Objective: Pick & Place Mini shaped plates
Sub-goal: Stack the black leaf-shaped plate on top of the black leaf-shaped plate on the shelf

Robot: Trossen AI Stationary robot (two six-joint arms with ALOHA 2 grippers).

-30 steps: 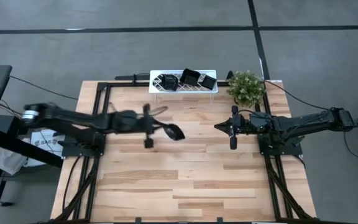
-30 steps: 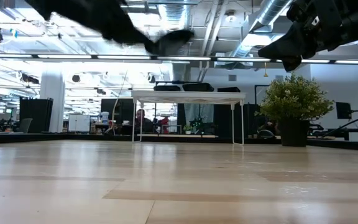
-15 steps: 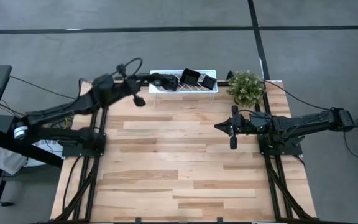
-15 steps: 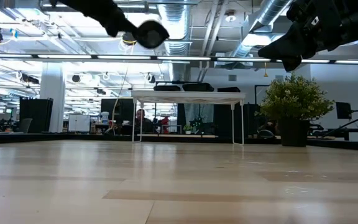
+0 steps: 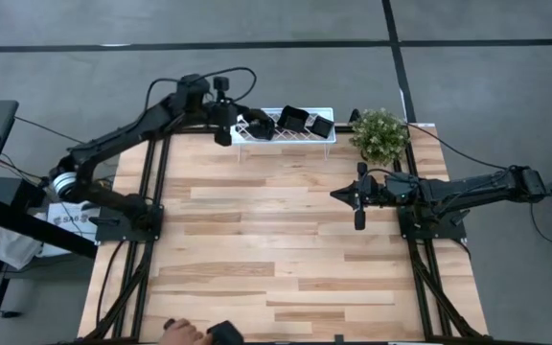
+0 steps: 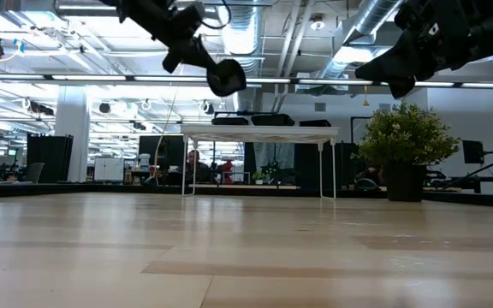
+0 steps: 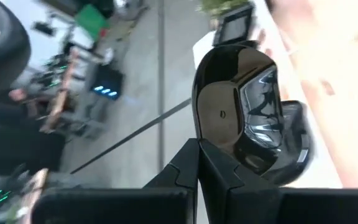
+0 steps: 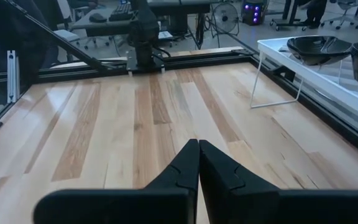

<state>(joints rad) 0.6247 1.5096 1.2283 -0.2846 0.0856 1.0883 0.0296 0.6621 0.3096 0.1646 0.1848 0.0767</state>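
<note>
White rack (image 5: 286,134) at counter's (image 5: 286,249) far edge, potted plant (image 5: 379,134) just right of it, three black plates (image 5: 305,122) on the rack. Left claw (image 5: 247,123) above rack's left end, pinching a black plate (image 7: 244,112) by its rim, plate tilted, pointing away from the claw. Right claw (image 5: 338,195) pressed together, empty, above counter's right side. A hand (image 5: 188,333) at near edge.

wood table (image 5: 286,249) (rack (image 5: 257,137), plant (image 5: 379,134))

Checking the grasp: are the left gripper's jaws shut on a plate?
Shut on it. The left gripper pinches the glossy black plate by its edge, above the white rack.
</note>
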